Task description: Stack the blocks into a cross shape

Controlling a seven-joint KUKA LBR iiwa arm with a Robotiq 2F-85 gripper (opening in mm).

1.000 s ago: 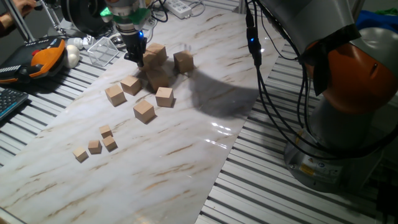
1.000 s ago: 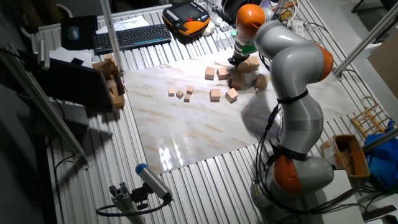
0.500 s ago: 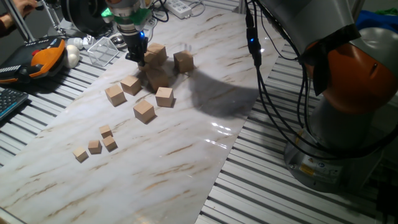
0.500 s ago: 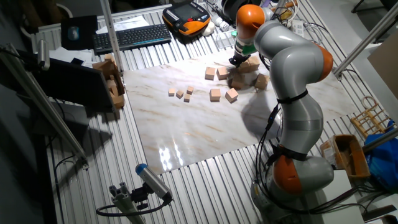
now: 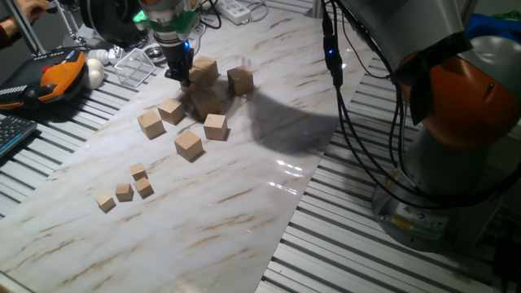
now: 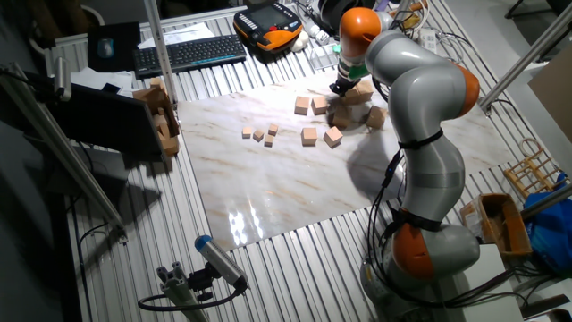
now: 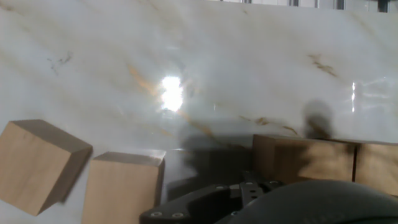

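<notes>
Blocks, plain tan wooden cubes, lie bunched on the marble board [image 5: 244, 203] toward its far end in one fixed view. Largest in frame is the grey and orange arm [image 6: 420, 107], which bends over the board from the 3 o'clock side in the other fixed view and reaches down to the cluster. The marble board sits on a ribbed metal table [image 5: 342, 244]. At the head of the cluster, a raised block [image 5: 203, 69] sits on top of shadowed blocks [image 5: 205, 103] beneath it; how many lie in that shadow cannot be told. A separate block [image 5: 240, 80] stands just beside the pile at 3 o'clock. Four loose blocks spread out at 7 o'clock from the pile: one [image 5: 171, 111] near the pile, one [image 5: 151, 124] beside that, one [image 5: 215, 126] below the pile, and one [image 5: 188, 144] nearest the camera. The gripper [image 5: 177, 72] hangs at the 9 o'clock side of the raised block, right against it; its fingers are dark and crowded by the block, so whether they are parted or closed, or gripping anything, cannot be told. In the hand view the gripper's dark body [image 7: 273, 202] fills the bottom edge, with two blocks [image 7: 124, 186] at 8 o'clock and a shadowed pair [image 7: 305, 160] at 3 o'clock on the glossy marble. Well apart, toward 7 o'clock on the board, lie four much smaller cubes [image 5: 134, 185]. An orange handheld pendant [image 5: 57, 73] rests off the board at 10 o'clock.
</notes>
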